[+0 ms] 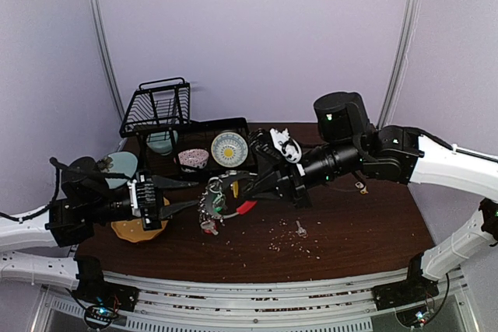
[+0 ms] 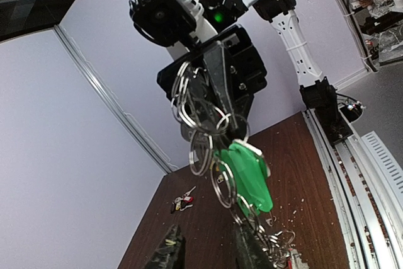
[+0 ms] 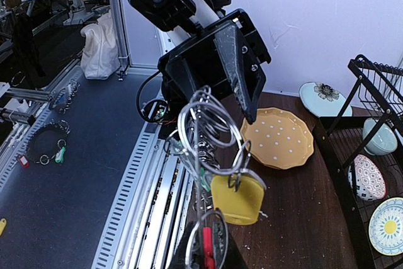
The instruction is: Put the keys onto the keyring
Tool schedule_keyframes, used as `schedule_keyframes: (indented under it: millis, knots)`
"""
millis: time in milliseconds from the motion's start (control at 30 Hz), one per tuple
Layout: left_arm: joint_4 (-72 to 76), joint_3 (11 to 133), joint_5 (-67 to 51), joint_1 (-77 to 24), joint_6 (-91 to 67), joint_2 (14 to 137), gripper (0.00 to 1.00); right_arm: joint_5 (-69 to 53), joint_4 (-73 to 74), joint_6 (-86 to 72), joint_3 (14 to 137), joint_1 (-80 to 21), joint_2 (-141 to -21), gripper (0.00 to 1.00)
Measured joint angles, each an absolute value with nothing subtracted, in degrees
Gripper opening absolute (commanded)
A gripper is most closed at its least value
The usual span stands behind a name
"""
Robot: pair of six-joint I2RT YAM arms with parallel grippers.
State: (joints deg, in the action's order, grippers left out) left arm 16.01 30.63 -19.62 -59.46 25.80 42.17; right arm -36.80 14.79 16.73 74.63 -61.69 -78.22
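1. Evidently sat mid-threading: gripped the keyring [image 1: 212, 204] in the right claw [image 1: 232, 186], pinched shut on the upper rings, with a green tag [image 2: 249, 177] hanging under the pinch.
2. Faced those rings with the left claw [image 1: 193, 195], partly open, holding nothing visible, tips just beside the bunch.
3. Showed a loose key [image 1: 299, 229] on the table [image 1: 366, 231], on the near side of the right claw, well apart from the left.
4. Probably called next for fetching that key and working it onto a steadied ring.
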Motion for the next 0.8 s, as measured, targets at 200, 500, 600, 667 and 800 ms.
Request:
schedule_keyframes:
  millis: [200, 500, 600, 667, 800]
  knots:
    - [16.86, 30.63, -20.75, -59.46, 23.73, 43.18, 0.27, -38.11, 14.37, 16.56, 74.63, -61.69, -78.24, 0.0]
    - [19.27, 30.63, -23.38, -59.46, 22.35, 43.07, 0.28, -38.46, 13.82, 16.32, 74.63, -61.69, -78.5, 0.0]
    - [20.12, 30.44, -24.29, -59.46, 21.89, 42.76, 0.28, -38.39, 13.5, 16.14, 74.63, -61.76, -78.87, 0.0]
    - [20.25, 30.2, -24.56, -59.46, 21.69, 42.5, 0.28, -38.41, 13.47, 16.1, 74.63, -61.78, -79.15, 0.0]
    - [20.51, 30.0, -24.73, -59.46, 21.19, 42.59, 0.3, -38.46, 13.5, 16.1, 74.63, -61.78, -79.4, 0.0]
